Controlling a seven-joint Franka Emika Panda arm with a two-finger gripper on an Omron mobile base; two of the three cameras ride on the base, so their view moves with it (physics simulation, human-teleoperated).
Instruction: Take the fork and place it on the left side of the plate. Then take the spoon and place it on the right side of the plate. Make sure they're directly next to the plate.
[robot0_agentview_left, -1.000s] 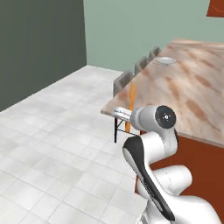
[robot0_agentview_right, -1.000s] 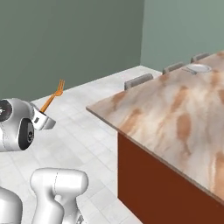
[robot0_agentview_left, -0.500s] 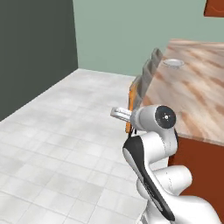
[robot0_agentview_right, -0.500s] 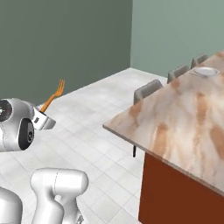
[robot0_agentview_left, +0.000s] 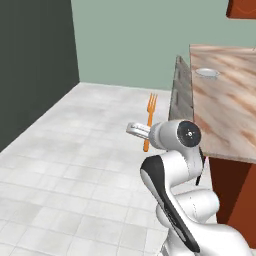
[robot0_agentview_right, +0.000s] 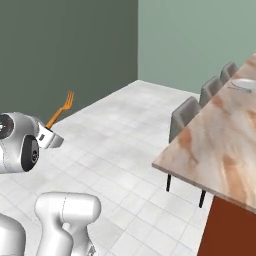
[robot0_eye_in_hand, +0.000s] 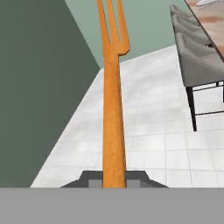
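My gripper (robot0_agentview_left: 146, 133) is shut on the handle of the orange fork (robot0_agentview_left: 150, 112), which it holds in the air over the tiled floor, well away from the counter. The fork (robot0_agentview_right: 61, 108) points up and away from the hand, tines on top. In the hand view the fork (robot0_eye_in_hand: 112, 96) rises from between the fingertips of the gripper (robot0_eye_in_hand: 114, 179). The small white-grey plate (robot0_agentview_left: 207, 73) sits far off on the marble counter, and the plate (robot0_agentview_right: 245, 84) lies near that counter's far end. I cannot make out the spoon.
The marble counter (robot0_agentview_left: 225, 110) runs along the right, with a reddish-brown side panel (robot0_agentview_left: 235, 195). Grey chairs (robot0_agentview_left: 182, 92) stand along its left edge, also chairs (robot0_agentview_right: 186, 116). A dark wall (robot0_agentview_left: 30, 65) stands left. Open tiled floor (robot0_agentview_left: 75, 165) lies ahead.
The whole picture has shifted, so the base has driven or turned; the counter now lies farther right. The arm keeps its pose and the fork stays in the gripper.
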